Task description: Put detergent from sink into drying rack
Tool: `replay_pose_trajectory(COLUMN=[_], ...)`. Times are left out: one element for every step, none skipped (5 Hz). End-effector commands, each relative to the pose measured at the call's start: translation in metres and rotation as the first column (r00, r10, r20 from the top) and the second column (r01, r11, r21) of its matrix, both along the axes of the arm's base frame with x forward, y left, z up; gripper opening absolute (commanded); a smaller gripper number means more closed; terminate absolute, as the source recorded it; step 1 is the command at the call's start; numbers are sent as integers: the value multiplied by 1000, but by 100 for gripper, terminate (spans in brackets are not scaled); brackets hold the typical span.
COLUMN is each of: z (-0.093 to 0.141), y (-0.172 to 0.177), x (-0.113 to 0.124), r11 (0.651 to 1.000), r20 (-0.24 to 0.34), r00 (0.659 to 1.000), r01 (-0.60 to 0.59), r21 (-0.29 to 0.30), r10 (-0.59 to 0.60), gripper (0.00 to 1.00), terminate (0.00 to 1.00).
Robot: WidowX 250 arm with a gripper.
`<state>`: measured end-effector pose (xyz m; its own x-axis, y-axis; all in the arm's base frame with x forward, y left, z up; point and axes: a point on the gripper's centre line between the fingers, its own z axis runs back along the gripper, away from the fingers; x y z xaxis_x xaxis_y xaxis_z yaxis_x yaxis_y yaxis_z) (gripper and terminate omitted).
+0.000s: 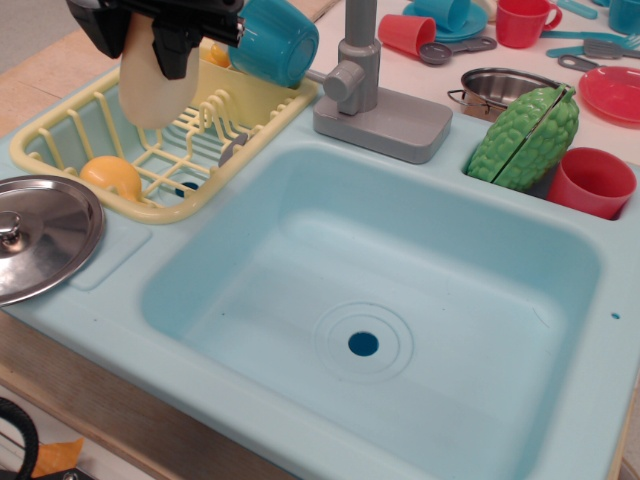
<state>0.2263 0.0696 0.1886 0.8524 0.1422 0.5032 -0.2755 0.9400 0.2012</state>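
My black gripper is at the top left, shut on the cream-beige detergent. The bottle hangs base-down over the middle of the pale yellow drying rack, just above its ribs. The bottle's cap and handle are hidden by the gripper. The turquoise-blue sink holds nothing; its dark-blue drain hole shows near the middle. The grey faucet stands behind it.
A yellow toy lies in the rack's near end and a blue cup rests on its far corner. A steel lid lies at the left. A green bumpy vegetable, red cup and steel pot are at right.
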Motion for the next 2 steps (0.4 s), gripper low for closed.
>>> replay_pose_trajectory(z=[2, 2], y=[10, 10], x=[-2, -2], r11=[1000, 1000], r20=[27, 27], r00=[1000, 1000], r01=[-13, -13], r21=[-8, -8], r10=[13, 13], gripper=[100, 100], terminate=[0, 100])
